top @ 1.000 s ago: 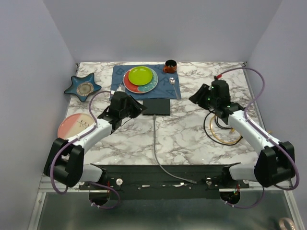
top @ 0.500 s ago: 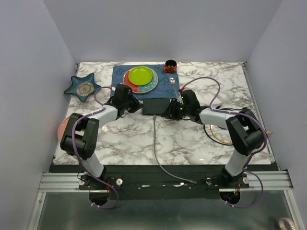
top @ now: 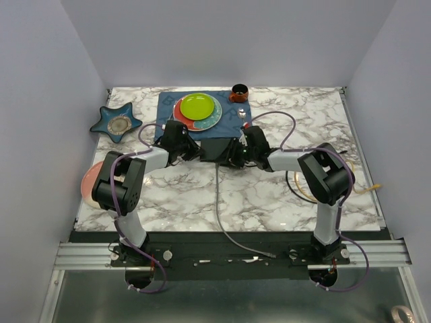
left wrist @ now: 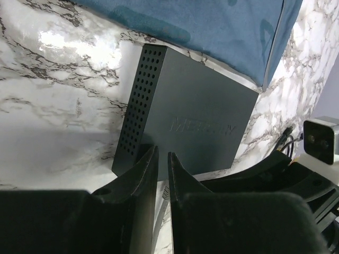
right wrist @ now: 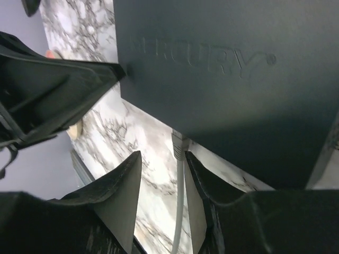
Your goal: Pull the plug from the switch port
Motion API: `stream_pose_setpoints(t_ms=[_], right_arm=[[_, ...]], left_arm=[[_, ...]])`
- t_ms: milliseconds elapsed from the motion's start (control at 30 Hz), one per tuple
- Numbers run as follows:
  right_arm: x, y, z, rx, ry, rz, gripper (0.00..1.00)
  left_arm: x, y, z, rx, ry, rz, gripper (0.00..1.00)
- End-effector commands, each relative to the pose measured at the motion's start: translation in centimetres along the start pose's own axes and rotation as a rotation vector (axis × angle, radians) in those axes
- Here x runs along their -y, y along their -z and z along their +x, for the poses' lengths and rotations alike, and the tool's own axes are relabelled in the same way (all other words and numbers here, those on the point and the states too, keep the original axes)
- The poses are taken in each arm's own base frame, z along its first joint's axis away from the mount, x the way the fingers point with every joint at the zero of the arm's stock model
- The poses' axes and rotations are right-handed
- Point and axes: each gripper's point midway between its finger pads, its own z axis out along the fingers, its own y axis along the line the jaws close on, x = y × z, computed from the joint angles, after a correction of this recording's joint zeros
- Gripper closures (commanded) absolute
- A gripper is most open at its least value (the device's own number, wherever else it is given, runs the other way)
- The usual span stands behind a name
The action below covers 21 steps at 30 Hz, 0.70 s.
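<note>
Right wrist view: the grey plug (right wrist: 178, 142) is seen stuck in the near edge of the black switch (right wrist: 228, 69). Its cable (right wrist: 179, 211) is laid straight toward the near side of the bench (top: 269, 195). The right gripper (right wrist: 162, 156) is held open, with the cable between its fingers just behind the plug, and nothing is squeezed yet. This arm is the nearer one. The left gripper (left wrist: 162, 153) is almost closed, with nothing held, and is set against the switch's near left corner. The switch is found mid-bench, by the blue mat (top: 166, 108). A straight pull toward the near side is likely needed.
</note>
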Motion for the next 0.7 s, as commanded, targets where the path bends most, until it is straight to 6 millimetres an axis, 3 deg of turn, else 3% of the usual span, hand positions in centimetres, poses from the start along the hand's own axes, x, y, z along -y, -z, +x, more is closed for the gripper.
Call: stream_pose_setpoints(t_ms=[0, 300, 667], right_arm=[[-0.8, -1.4, -0.4, -0.002, -0.028, -0.036, 0.54], [0.4, -2.1, 0.0, -0.016, -0.065, 0.004, 0.54], [2.3, -1.5, 1.2, -0.018, -0.114, 0.071, 0.54]], left_arm=[[0.5, -0.4, 0.5, -0.029, -0.005, 0.033, 0.78], [0.2, -0.3, 0.7, -0.033, -0.002, 0.031, 0.78], [-0.1, -0.7, 1.4, -0.053, 0.006, 0.03, 0.78]])
